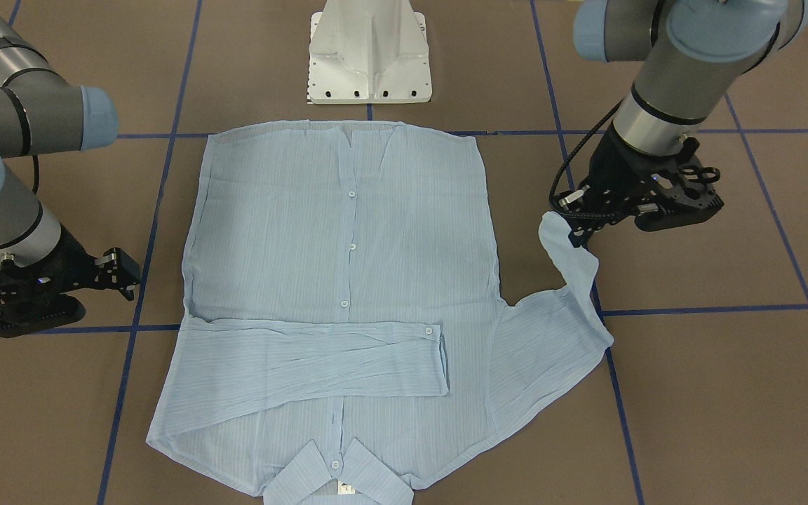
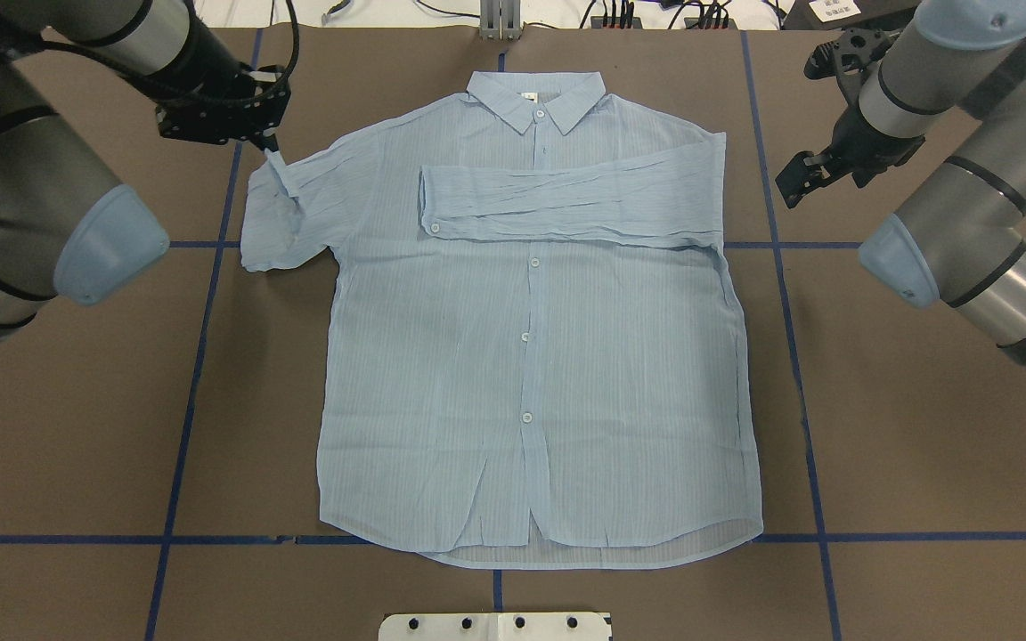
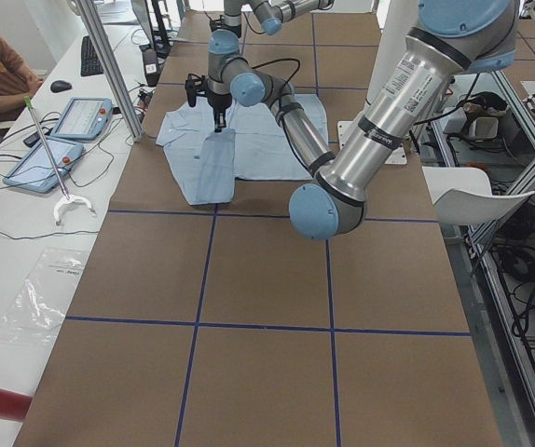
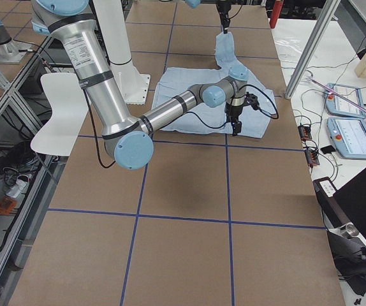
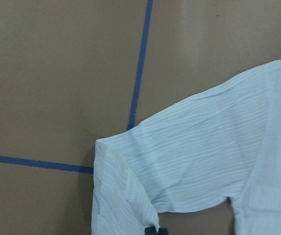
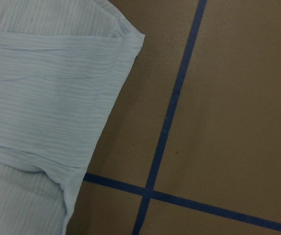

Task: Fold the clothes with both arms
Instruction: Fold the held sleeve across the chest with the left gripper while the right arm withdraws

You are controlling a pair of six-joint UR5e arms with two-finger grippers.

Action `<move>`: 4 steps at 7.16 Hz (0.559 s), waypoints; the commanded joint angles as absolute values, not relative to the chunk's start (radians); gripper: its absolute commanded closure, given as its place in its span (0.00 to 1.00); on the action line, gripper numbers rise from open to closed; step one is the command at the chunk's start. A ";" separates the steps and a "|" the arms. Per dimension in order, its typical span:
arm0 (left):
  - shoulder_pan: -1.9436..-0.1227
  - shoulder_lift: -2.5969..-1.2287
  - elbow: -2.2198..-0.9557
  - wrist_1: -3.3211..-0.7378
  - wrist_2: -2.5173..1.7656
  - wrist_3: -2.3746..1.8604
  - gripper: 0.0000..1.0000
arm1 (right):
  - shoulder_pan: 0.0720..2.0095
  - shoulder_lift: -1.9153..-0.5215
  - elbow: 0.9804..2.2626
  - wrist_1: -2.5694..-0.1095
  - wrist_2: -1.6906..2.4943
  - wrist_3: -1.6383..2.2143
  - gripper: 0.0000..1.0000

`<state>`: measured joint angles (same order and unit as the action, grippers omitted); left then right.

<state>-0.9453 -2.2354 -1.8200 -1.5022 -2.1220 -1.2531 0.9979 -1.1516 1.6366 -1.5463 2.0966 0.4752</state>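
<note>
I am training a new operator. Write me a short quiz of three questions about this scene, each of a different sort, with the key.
1. True or false: the right gripper grips the shirt.
2. Multiple choice: what do the jaws of the left gripper hold?
A) the collar
B) the end of one sleeve
C) the bottom hem
3. Fill in: the other sleeve lies folded across the shirt's ___.

Key
1. False: it hangs beside the shirt, over the table, holding nothing.
2. B
3. chest
</note>
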 commanded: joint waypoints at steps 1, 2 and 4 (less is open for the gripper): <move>-0.945 -2.362 -1.758 -1.611 -2.178 -1.455 1.00 | 1.002 -1.170 1.641 -1.529 2.097 0.468 0.00; -0.945 -2.373 -1.714 -1.711 -2.180 -1.535 1.00 | 1.002 -1.172 1.641 -1.529 2.095 0.468 0.00; -0.943 -2.448 -1.590 -1.823 -2.181 -1.581 1.00 | 1.002 -1.172 1.644 -1.528 2.097 0.474 0.00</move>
<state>-0.9439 -2.4025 -1.6689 -1.7530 -2.1788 -1.5458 1.0016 -1.1721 1.6422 -1.5286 2.0959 0.4693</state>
